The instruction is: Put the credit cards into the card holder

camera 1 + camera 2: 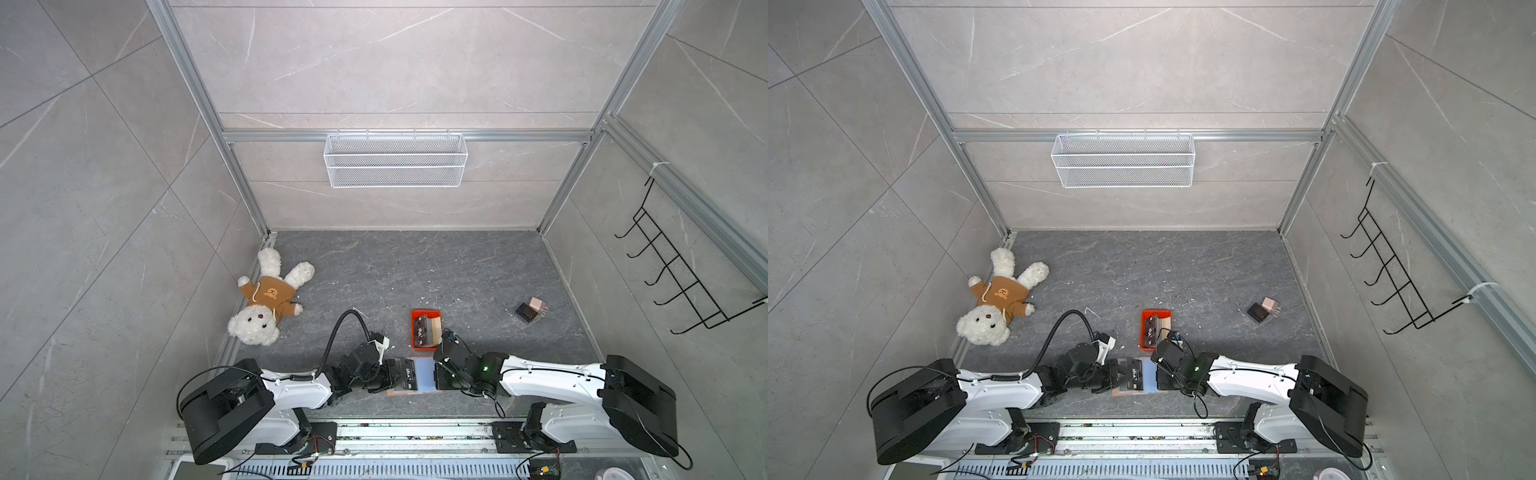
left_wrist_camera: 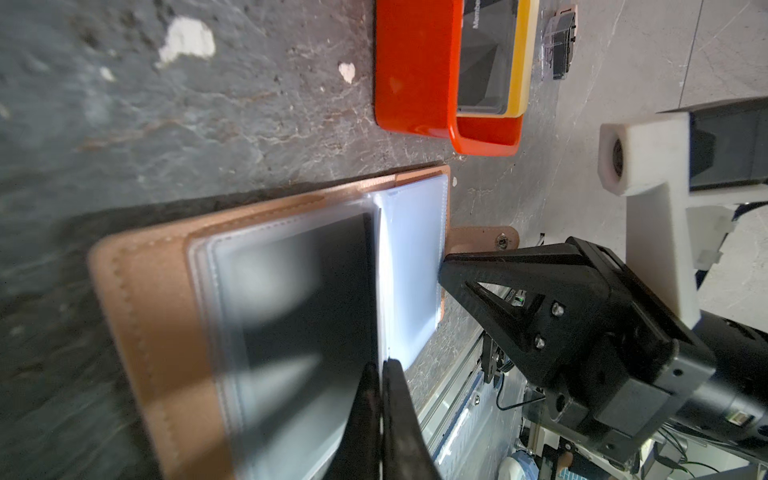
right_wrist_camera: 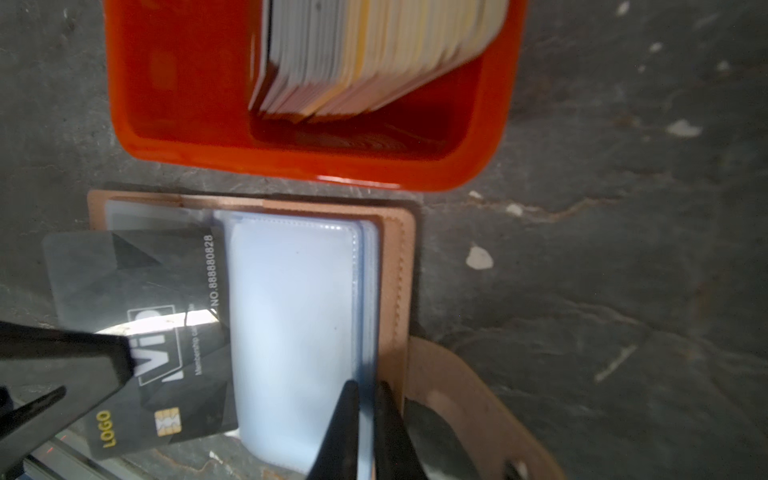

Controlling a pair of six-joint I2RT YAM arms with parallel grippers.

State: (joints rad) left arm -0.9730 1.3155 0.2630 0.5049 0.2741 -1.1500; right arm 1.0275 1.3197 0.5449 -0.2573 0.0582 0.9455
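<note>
The card holder [image 1: 392, 392] [image 1: 1119, 392] lies open near the table's front edge, tan cover [image 2: 145, 311] [image 3: 395, 270] down and clear sleeves up. My left gripper [image 1: 398, 374] [image 1: 1121, 376] [image 2: 380, 368] is shut on a black VIP credit card [image 1: 408, 372] [image 1: 1133, 376] [image 3: 158, 291], which lies slanted over the holder's left half. My right gripper [image 1: 435, 374] [image 1: 1158, 376] [image 3: 365, 388] is shut on the edge of the sleeves on the right half. Several more credit cards [image 1: 426, 330] [image 3: 374, 54] stand in an orange tray [image 1: 415, 316] [image 3: 291, 166] just behind the holder.
The holder's snap tab [image 2: 498, 239] sticks out toward the right arm. A teddy bear [image 1: 266, 299] lies at the left wall. A black-and-pink block pair [image 1: 532, 309] sits at the right. A wire basket [image 1: 395, 160] hangs on the back wall, a hook rack [image 1: 673, 274] on the right wall.
</note>
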